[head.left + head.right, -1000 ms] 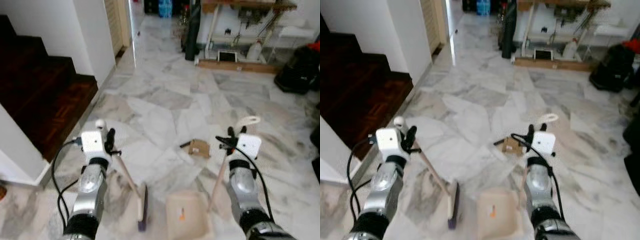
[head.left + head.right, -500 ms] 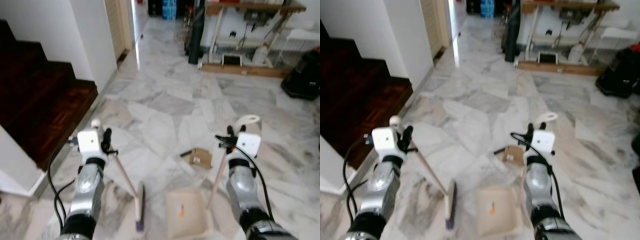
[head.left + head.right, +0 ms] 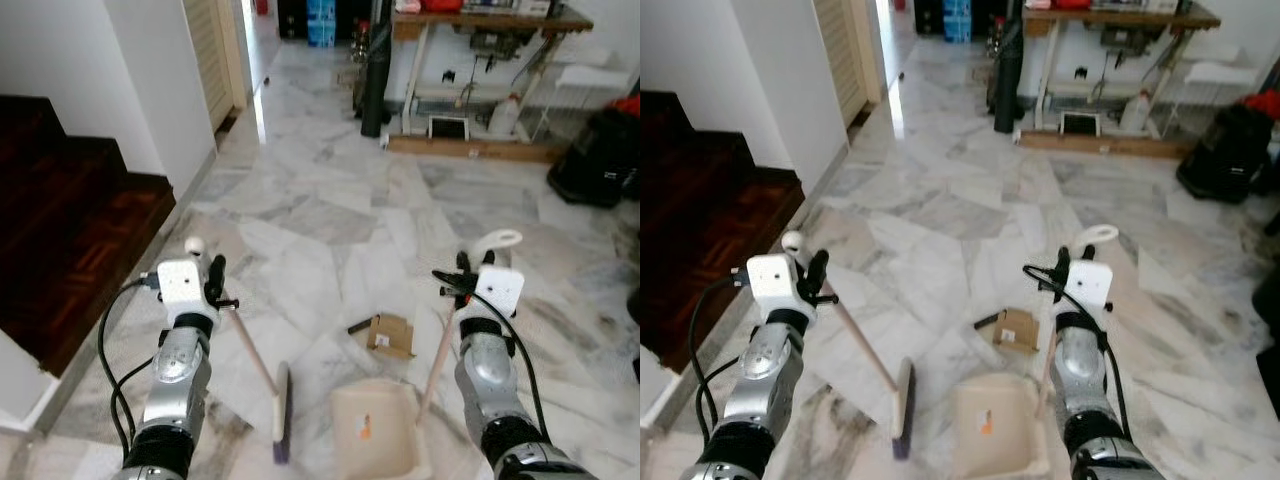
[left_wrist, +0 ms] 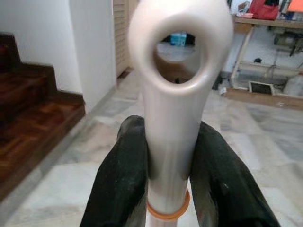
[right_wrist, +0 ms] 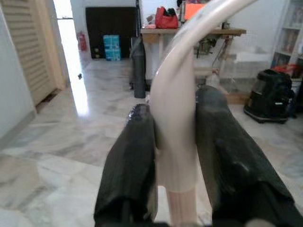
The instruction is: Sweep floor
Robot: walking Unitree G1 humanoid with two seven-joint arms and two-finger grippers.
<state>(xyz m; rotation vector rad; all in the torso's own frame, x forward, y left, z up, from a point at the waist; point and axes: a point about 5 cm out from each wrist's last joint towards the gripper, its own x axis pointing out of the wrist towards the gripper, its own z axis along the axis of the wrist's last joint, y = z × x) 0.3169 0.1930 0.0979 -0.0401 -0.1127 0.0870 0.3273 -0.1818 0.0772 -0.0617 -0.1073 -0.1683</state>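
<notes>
Pale broom, dustpan, marble floor

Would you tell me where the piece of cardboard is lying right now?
In the left eye view the cardboard scrap lies on the marble floor, just beyond the dustpan, between the two arms and nearer the right gripper.

Under me the grey-veined white marble floor is polished and glossy — it mirrors the doorway light. My cream plastic dustpan looks smooth and matt; the dark wooden stair steps carry a dull sheen — the small brown cardboard scrap is flat and matt.
</notes>
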